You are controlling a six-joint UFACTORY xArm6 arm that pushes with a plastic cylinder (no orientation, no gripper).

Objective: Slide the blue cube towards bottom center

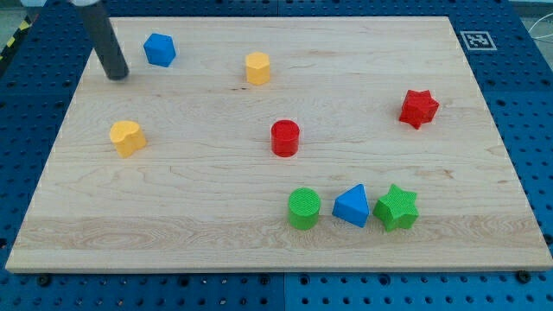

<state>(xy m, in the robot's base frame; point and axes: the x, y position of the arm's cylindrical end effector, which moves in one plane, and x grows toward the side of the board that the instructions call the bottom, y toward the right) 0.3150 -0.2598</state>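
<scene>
The blue cube (pixel 160 49) sits near the view's top left of the wooden board (pixel 173 216). My tip (pixel 117 75) rests on the board just left of and slightly below the cube, with a small gap between them. The dark rod rises from the tip toward the view's top left corner.
A yellow hexagonal block (pixel 257 67) lies right of the cube. A yellow heart-like block (pixel 127 137) is at the left, a red cylinder (pixel 285 138) at the middle, a red star (pixel 419 108) at the right. A green cylinder (pixel 304 208), blue triangular block (pixel 352 206) and green star (pixel 397 207) line the bottom.
</scene>
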